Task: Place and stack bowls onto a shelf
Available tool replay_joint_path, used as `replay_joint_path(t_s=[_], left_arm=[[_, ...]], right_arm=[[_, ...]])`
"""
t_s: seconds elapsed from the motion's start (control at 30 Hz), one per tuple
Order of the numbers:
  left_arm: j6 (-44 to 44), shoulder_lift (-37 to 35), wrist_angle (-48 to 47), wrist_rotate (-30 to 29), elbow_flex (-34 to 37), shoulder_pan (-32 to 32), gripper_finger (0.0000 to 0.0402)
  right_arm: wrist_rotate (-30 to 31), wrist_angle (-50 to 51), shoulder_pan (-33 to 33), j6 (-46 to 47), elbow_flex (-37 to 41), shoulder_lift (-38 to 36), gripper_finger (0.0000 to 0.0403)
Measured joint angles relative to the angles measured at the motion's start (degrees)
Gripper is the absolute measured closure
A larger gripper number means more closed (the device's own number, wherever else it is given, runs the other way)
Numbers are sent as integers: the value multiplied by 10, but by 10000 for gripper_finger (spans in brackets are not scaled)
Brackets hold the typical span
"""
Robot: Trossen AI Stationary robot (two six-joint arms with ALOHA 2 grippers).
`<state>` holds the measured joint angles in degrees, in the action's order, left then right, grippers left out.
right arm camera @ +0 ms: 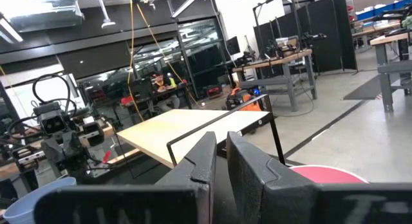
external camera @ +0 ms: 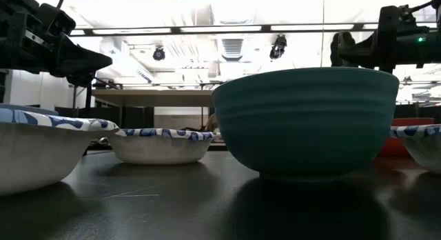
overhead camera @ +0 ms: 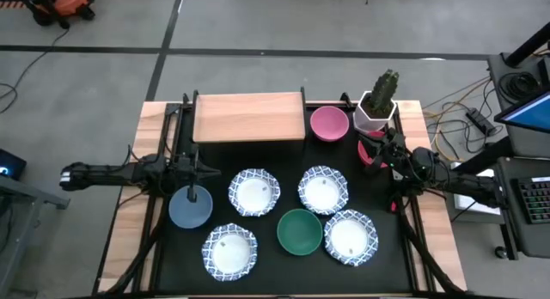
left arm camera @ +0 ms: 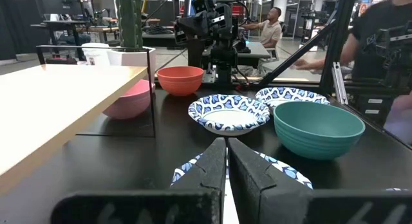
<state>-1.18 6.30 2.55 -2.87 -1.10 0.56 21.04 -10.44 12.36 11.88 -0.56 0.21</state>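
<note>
Left hand hangs pinched closed and empty right over the smooth grey-blue bowl, the shelf, a pale wood slab on thin black legs, just beyond it, while the right hand, closed too, sits over the glossy red bowl beside that shelf.

Eight bowls sit on the black mat. Four are white with blue patterned rims: one at the centre, one toward 3 o'clock of it, one at 7 o'clock, one at 5 o'clock. Four are plain, one of each colour: a grey-blue bowl at 9 o'clock, a dark green bowl at 6 o'clock, a pink bowl at 1 o'clock, and a red bowl at 3 o'clock, partly hidden. There is one wooden shelf at 12 o'clock and one cactus pot. Two arms reach in, each with one pincer.
</note>
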Motion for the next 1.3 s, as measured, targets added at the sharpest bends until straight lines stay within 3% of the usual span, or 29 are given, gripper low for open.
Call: replay_joint_path(t_s=[1.3], left_arm=[[0,0,0,0,0,0,402]], right_arm=[[0,0,0,0,0,0,374]])
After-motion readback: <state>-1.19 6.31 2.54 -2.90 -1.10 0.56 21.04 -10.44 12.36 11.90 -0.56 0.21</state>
